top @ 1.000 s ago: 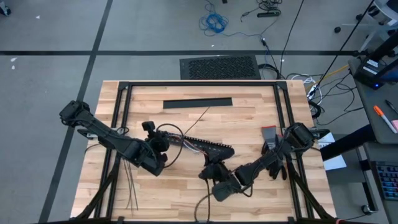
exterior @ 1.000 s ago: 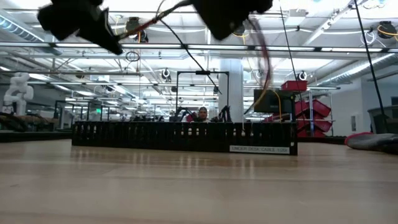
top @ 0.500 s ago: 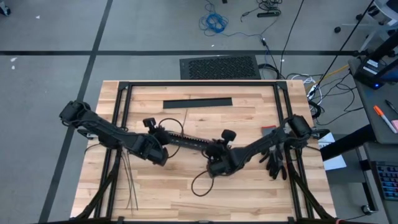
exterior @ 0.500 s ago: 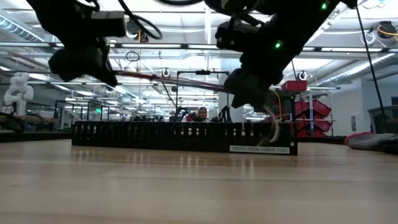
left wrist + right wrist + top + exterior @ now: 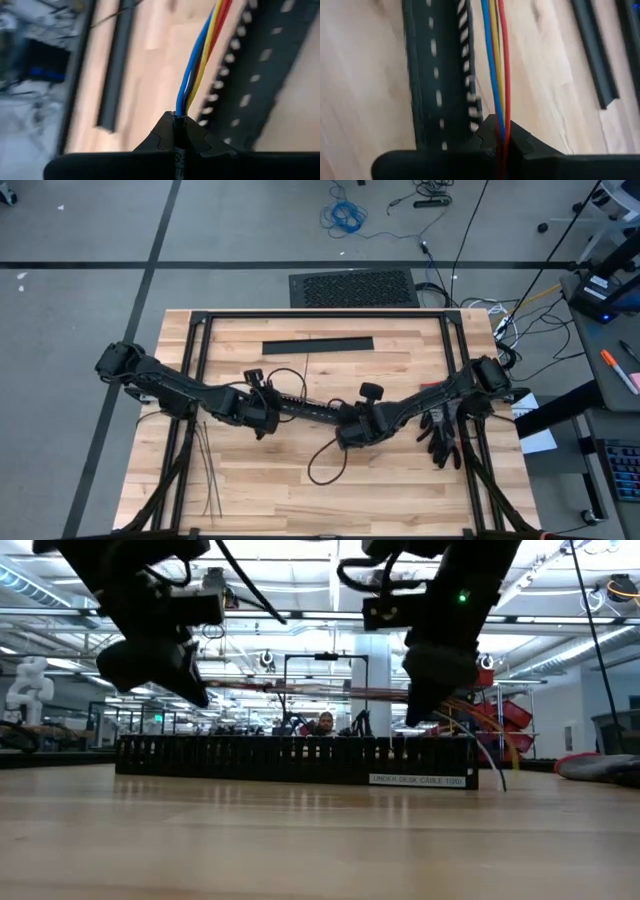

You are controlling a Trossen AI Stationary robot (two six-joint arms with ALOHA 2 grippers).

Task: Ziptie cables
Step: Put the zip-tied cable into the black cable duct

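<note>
2 hands clamp the cables point(image 5: 305, 408), the left hand point(image 5: 268, 414) on 1 end, the right hand point(image 5: 345, 426) on the other, stretched above the black duct point(image 5: 295, 759) mid-worktop point(image 5: 400, 480). More pull could slip a wire free. Blue, yellow and red strands run taut; zipties point(image 5: 208, 470) lie unused by the left edge.

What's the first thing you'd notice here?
Two robot arms stretch colourful cables tight between them above the middle of the table. The left hand and right hand each pinch one end shut. Under the cables lies a long black slotted duct.
</note>
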